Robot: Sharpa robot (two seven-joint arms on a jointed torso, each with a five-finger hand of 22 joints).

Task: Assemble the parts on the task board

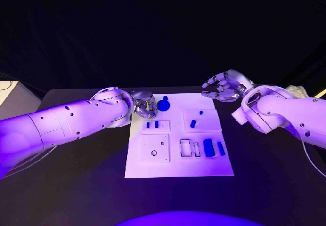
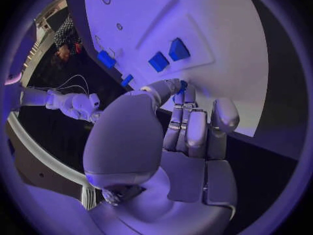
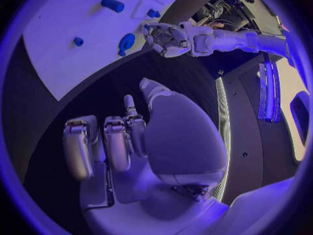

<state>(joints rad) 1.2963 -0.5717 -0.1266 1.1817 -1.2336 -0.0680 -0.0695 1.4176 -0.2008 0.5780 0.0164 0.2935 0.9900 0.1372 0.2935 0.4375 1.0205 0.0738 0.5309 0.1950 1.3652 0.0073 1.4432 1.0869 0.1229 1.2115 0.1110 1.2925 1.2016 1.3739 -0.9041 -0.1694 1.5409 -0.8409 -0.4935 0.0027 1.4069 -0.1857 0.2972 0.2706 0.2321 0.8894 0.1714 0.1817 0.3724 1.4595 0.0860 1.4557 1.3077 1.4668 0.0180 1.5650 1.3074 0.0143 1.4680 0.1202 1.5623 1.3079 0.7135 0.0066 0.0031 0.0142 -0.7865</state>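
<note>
The white task board [image 1: 178, 167] lies in the middle of the black table. A tall blue knobbed part [image 1: 164, 103] stands at its far left corner, also seen as the blue part [image 3: 125, 43]. My left hand [image 1: 143, 106] is right beside it with fingers curled. Past the fingertips [image 2: 188, 96], a separate small blue piece [image 2: 183, 84] shows between thumb and fingers; whether they grip it I cannot tell. My right hand [image 1: 224, 87] hovers off the board's far right corner, its fingers [image 3: 117, 143] curled in on nothing.
Two small blue blocks [image 1: 151, 125] stand on a raised square. Two blue pegs [image 1: 193, 123] sit in the right square. Two blue cylinders [image 1: 214, 148] lie beside empty slots [image 1: 185, 147]. A square plate with holes [image 1: 154, 148] is at the near left.
</note>
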